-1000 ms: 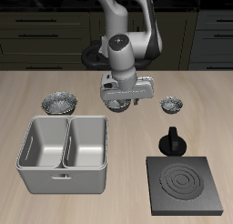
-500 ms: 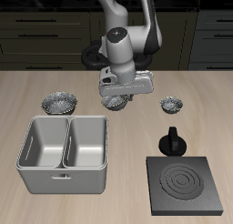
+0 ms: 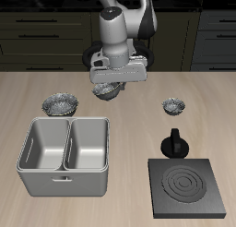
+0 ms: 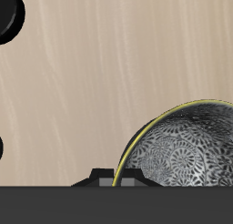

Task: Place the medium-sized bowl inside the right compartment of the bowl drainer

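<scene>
My gripper (image 3: 111, 86) is shut on the rim of the medium-sized bowl (image 3: 107, 91), silvery-grey and speckled, and holds it in the air above the table, behind the bowl drainer (image 3: 64, 175). The wrist view shows the bowl's patterned inside (image 4: 187, 146) close under the gripper, with the wooden table far below. The drainer is a light grey tub with two deep wells, both empty, near the table's front edge.
A wider speckled bowl (image 3: 62, 103) sits just behind the drainer. The smallest speckled bowl (image 3: 173, 106) sits farther along the table. A black knobbed object (image 3: 174, 143) stands beside a black square stove plate (image 3: 187, 186) at the front.
The gripper has risen with the bowl and shifted a little back and toward the wider bowl's side. The bowl now hangs clear of the table.
</scene>
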